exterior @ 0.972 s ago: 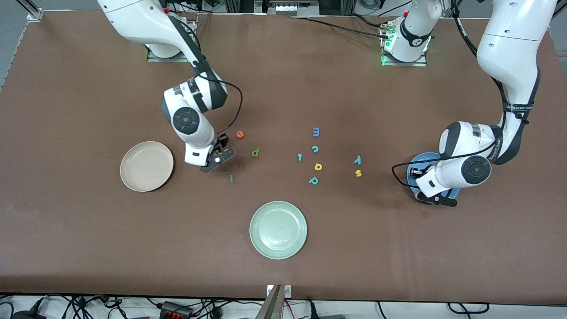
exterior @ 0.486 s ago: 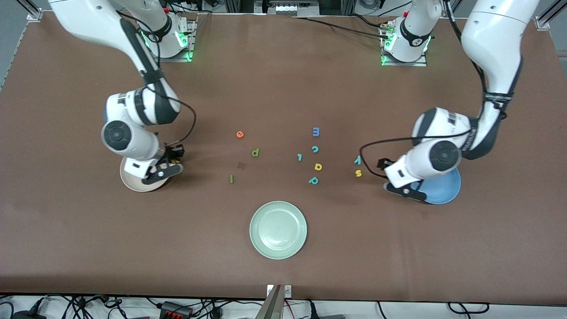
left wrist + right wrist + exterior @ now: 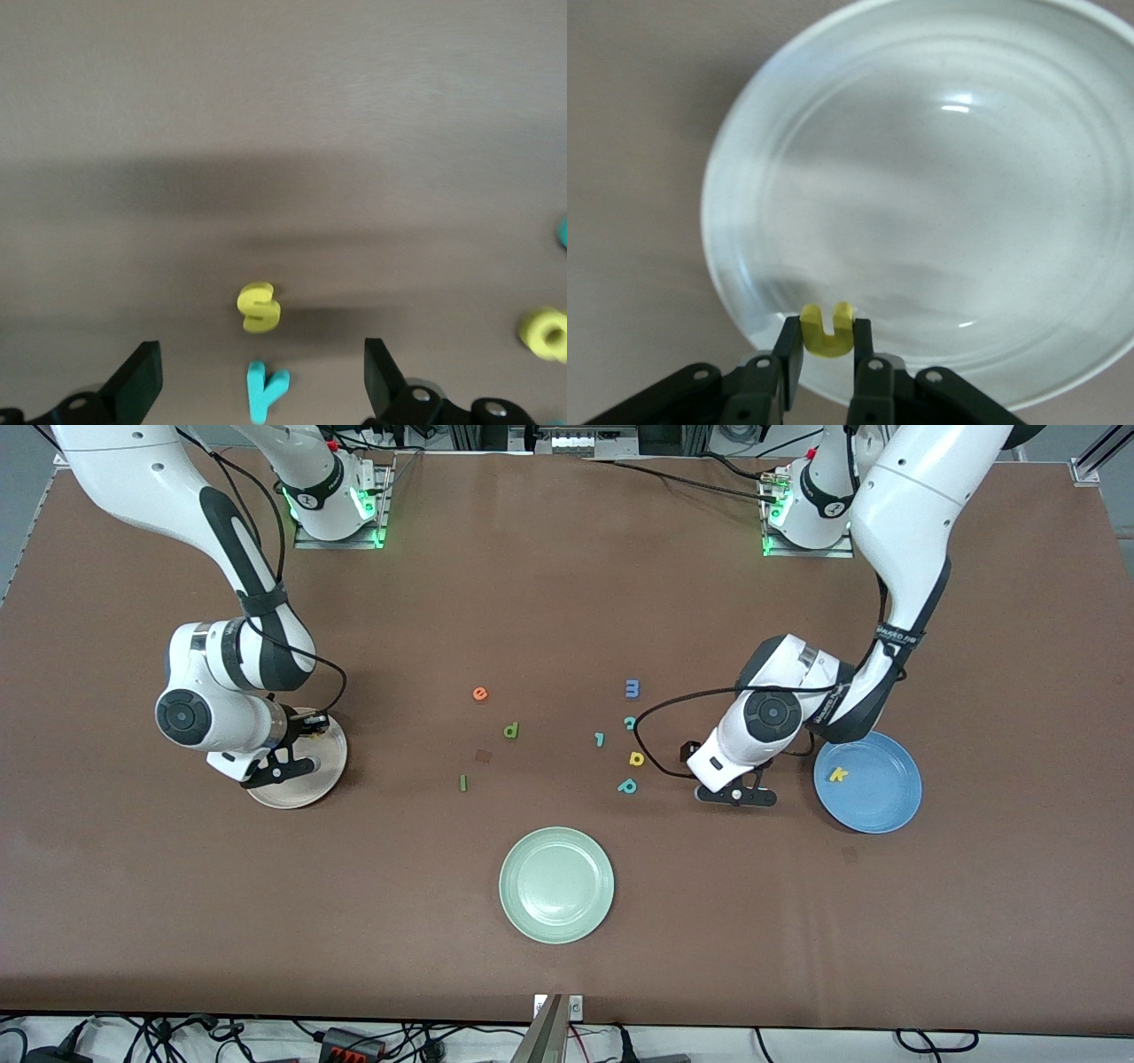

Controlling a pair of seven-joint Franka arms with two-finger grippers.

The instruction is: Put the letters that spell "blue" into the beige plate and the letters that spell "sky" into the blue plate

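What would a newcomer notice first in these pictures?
The right gripper pinches a yellow u over the beige plate. The left gripper hangs open over the yellow s and teal y, beside the blue plate, where a yellow k already lies.

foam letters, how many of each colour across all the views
yellow: 4 (k, s, u, round-bowled letter)
teal: 4 (c, y, p, hooked letter)
green: 2 (b, l)
orange: 1 (e)
blue: 1 (m)
total: 12
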